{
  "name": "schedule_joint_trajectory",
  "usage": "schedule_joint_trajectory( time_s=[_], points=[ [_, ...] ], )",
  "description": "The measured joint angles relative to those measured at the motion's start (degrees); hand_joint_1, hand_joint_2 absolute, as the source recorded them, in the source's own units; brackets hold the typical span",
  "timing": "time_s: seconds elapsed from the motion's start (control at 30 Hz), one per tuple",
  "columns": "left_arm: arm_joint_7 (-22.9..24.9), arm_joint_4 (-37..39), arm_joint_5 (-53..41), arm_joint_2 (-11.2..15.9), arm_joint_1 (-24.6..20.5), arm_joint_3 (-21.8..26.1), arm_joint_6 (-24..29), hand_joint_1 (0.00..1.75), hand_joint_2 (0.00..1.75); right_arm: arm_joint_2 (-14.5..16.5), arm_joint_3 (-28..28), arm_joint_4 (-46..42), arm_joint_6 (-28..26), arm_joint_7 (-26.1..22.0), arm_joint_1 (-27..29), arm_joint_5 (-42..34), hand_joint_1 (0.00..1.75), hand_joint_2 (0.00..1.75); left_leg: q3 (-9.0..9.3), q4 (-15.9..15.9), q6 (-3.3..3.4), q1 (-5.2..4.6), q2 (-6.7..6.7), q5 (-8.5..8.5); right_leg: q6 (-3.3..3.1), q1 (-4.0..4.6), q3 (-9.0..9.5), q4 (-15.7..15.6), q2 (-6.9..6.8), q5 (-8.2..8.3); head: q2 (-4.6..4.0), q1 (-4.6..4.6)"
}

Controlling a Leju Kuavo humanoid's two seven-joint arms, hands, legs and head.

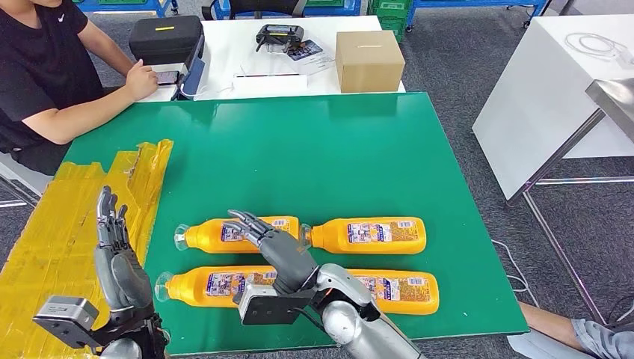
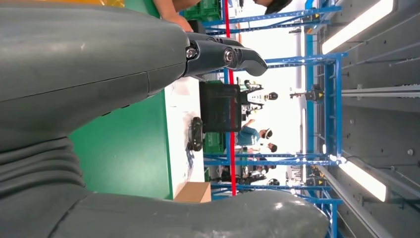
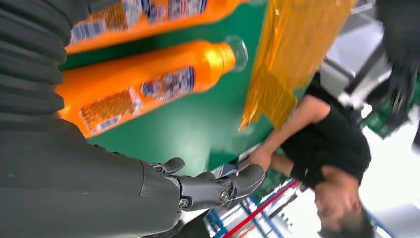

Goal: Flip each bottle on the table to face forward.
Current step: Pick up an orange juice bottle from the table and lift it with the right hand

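Note:
Several orange bottles lie on their sides on the green table (image 1: pixel 314 149), in two rows with caps to the left. The back row holds one bottle (image 1: pixel 205 234) on the left and one (image 1: pixel 370 235) on the right. The front row holds one (image 1: pixel 213 286) on the left and one (image 1: pixel 400 292) on the right. My right hand (image 1: pixel 269 243) hovers over the back left bottle's right end with its fingers spread, holding nothing. The right wrist view has a bottle (image 3: pixel 148 84) beside the fingers (image 3: pixel 218 186). My left hand (image 1: pixel 116 254) is raised and open over the yellow tape.
Yellow tape (image 1: pixel 75 217) covers the table's left edge. A person (image 1: pixel 45 75) sits at the far left with a hand on the white table behind. There stand a cardboard box (image 1: pixel 368 60), a black case (image 1: pixel 166 37) and a controller (image 1: pixel 279 34). Another white table (image 1: pixel 553 90) stands at right.

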Motion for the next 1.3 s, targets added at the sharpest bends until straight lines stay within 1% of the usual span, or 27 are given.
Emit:
schedule_joint_trajectory(
  time_s=[0.17,0.33,0.43,0.6,0.87,0.93,1.1,1.3],
  points=[
    [-0.19,0.99,0.04,-0.02,-0.60,0.33,-1.04,0.00,0.00,-0.55,6.22,1.22,0.40,2.69,-0.83,0.28,0.00,1.75,0.00,0.00,0.00,0.00,-0.02,0.00,0.00,-0.01,0.00,0.00,-0.01,0.00,0.00,-0.01],
    [-0.35,1.79,0.07,-0.03,-1.07,0.74,-1.44,0.00,0.00,-1.27,9.75,2.52,0.37,4.40,-0.83,0.41,0.00,1.75,0.00,0.00,0.00,-0.01,-0.01,0.00,0.00,-0.01,-0.01,-0.01,0.00,0.00,0.00,0.00],
    [-0.40,2.16,0.07,-0.05,-1.24,0.86,-1.53,0.00,0.00,-1.74,11.75,3.31,-0.34,6.39,-0.83,1.77,0.00,1.75,0.00,0.00,0.00,0.00,0.00,0.00,0.00,0.00,-0.01,0.00,0.00,0.00,0.00,-0.01],
    [-0.40,2.22,0.07,-0.08,-1.23,1.11,-2.04,0.00,0.00,-1.93,13.85,5.14,-1.96,9.70,-1.12,4.91,0.00,1.75,0.00,0.00,0.00,0.00,0.00,0.00,0.00,0.00,-0.01,0.00,0.00,0.00,0.00,0.00],
    [-0.41,2.22,0.08,-0.27,-1.23,1.58,-2.12,0.00,0.00,-1.93,15.16,6.99,-2.55,10.64,-1.60,6.01,0.00,1.75,0.00,0.00,0.00,0.00,0.00,0.00,0.00,-0.01,-0.01,0.00,0.00,0.00,0.00,0.00],
    [-0.40,2.22,0.13,-0.35,-1.22,1.67,-2.21,0.00,0.00,-1.92,15.41,7.37,-3.35,12.05,-1.72,8.01,0.00,1.75,0.00,0.00,0.00,0.00,-0.01,0.00,0.00,-0.01,-0.01,0.00,0.00,0.00,0.00,-0.01],
    [-0.20,2.19,0.17,-0.67,-0.89,2.04,-2.79,0.00,0.00,-1.90,16.25,8.72,-5.77,16.82,-1.97,16.38,0.00,1.75,0.00,0.00,0.00,0.00,-0.01,0.00,0.00,0.00,0.00,0.00,0.00,0.00,0.00,-0.01],
    [0.14,1.80,0.22,-1.19,-0.08,2.57,-3.87,0.00,0.00,-1.32,16.81,10.75,-6.52,20.18,-1.99,23.57,0.00,1.75,-0.01,0.00,0.00,0.00,-0.01,0.00,0.00,0.00,0.00,0.00,0.00,0.00,0.00,0.00]
  ],
)
